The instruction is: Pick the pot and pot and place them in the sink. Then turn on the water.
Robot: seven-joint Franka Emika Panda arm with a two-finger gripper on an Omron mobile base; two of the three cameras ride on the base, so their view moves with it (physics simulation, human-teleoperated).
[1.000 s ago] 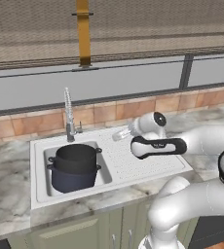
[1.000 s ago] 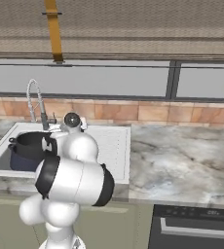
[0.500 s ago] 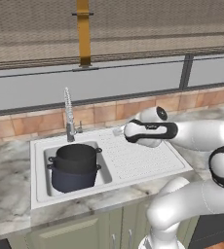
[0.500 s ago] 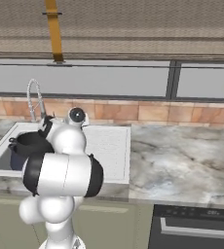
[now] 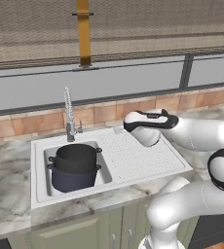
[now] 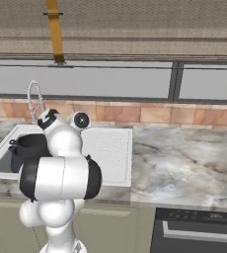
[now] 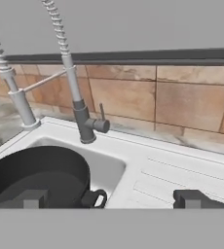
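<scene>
Both pots stand stacked in the white sink (image 5: 38, 192): the slightly narrower black pot (image 5: 75, 156) rests on top of the navy pot (image 5: 72, 179). The hand view looks down into the black pot (image 7: 33, 177) at lower left. My gripper (image 7: 113, 198) is open and holds nothing. It hovers over the ribbed drainboard (image 5: 138, 155), to the right of the basin, and faces the faucet (image 7: 84, 124) with its small lever (image 7: 102, 113). My hand (image 5: 133, 124) sits right of the chrome spring faucet (image 5: 69, 114). No water runs.
A brick backsplash (image 5: 114, 109) and a window sill run behind the sink. Marble counter (image 6: 184, 168) stretches to the right, with an oven front (image 6: 199, 230) below it. My arm hides part of the sink (image 6: 2, 153) in the right base view.
The hand has swung from over the drainboard back and left toward the faucet. The gripper stays open. The pots have not moved.
</scene>
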